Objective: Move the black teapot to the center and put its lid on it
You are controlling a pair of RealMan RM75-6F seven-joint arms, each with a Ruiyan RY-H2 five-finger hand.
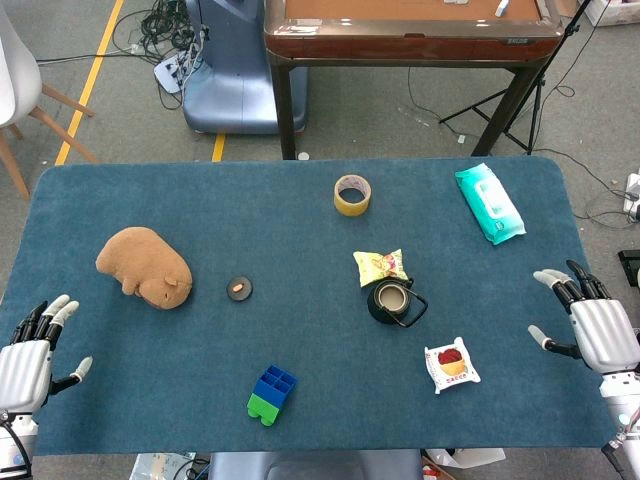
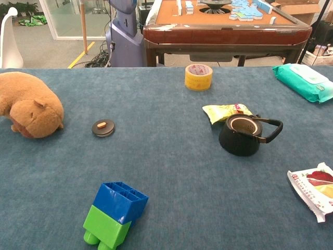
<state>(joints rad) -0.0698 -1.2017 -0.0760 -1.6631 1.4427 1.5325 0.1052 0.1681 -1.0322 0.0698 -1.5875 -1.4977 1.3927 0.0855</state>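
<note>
Both hands, left hand [image 1: 28,362] and right hand [image 1: 598,330], rest empty, fingers spread, at the table [image 1: 300,215] edges. Teapot [image 1: 392,301] sits inward of right fingers, lid [image 1: 239,288] apart; labels unreadable.

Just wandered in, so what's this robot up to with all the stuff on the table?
Nothing is being handled yet. Both hands, left and right, are open at the table's edges. The black teapot sits lidless right of center, beside a yellow packet. Its lid lies apart to the left, near the plush toy.
</note>
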